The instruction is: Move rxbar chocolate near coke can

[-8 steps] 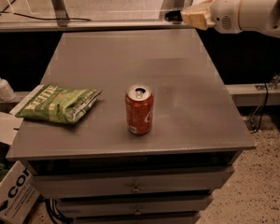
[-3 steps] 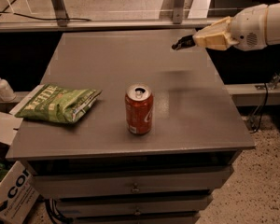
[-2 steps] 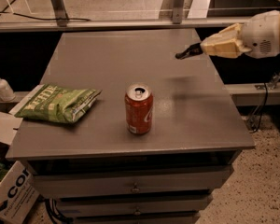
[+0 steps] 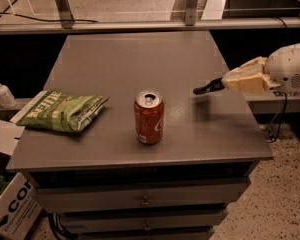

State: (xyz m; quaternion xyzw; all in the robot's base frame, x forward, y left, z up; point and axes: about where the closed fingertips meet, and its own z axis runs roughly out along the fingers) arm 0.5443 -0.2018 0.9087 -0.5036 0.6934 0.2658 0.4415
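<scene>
The coke can [image 4: 149,117] is red with a silver top and stands upright on the grey table [image 4: 140,54], near the front middle. My gripper [image 4: 226,83] reaches in from the right edge, low over the table, to the right of the can and a little behind it. It is shut on the rxbar chocolate [image 4: 207,88], a small flat black bar that sticks out of the tan fingers [image 4: 242,79] toward the can. The bar hangs a little above the surface, about a can's height away from the can.
A green chip bag [image 4: 65,110] lies at the table's left front. A soap bottle [image 4: 1,92] stands on a ledge to the left. A cardboard box [image 4: 10,204] sits on the floor at the lower left. Drawers run below the tabletop.
My gripper has come down from the far right corner toward the front along the right side, carrying the black bar lower and closer to the can. The can and bag have not moved.
</scene>
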